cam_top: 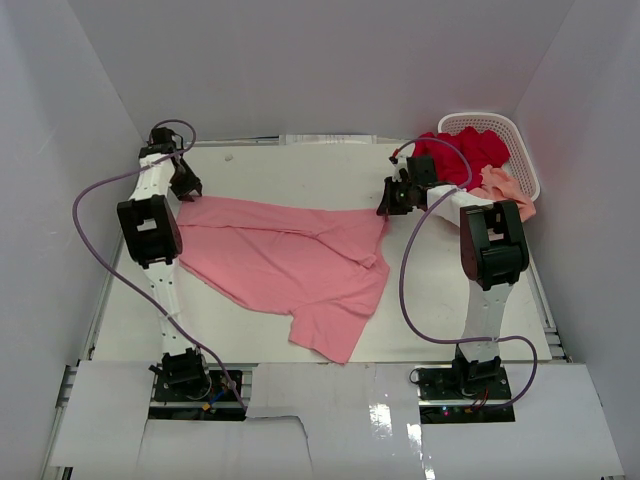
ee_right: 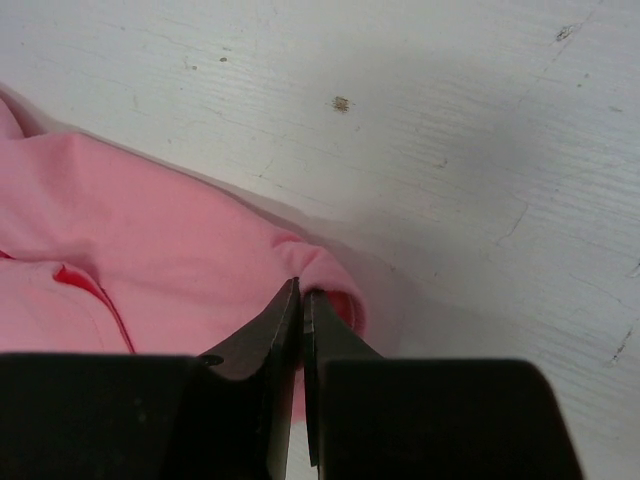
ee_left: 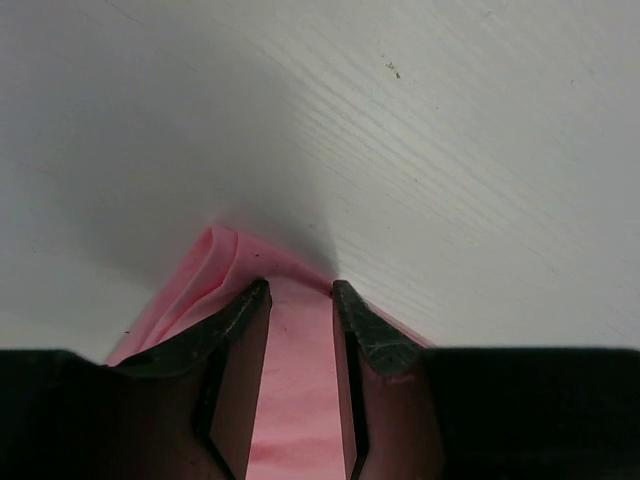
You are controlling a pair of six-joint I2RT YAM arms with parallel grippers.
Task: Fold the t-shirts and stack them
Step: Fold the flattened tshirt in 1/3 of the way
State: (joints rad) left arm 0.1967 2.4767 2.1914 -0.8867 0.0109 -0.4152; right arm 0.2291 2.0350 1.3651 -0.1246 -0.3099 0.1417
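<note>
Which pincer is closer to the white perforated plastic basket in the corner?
Right. The right pincer pinches the pink cotton t-shirt close beside the basket; the left pincer sits at the shirt's opposite corner, much farther away.

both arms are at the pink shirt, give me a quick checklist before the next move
1. Right gripper holding the pink shirt: ok, jaws shut on a fold at its far right corner.
2. Left gripper holding the far left corner: not ok, jaws apart with cloth lying between them.
3. Shirt lying flat: not ok, creased across the middle, one part trailing toward the near edge.
4. Other shirts out of the way: ok, red shirt in the basket, peach shirt draped at its near rim, both apart from the pink one.
</note>
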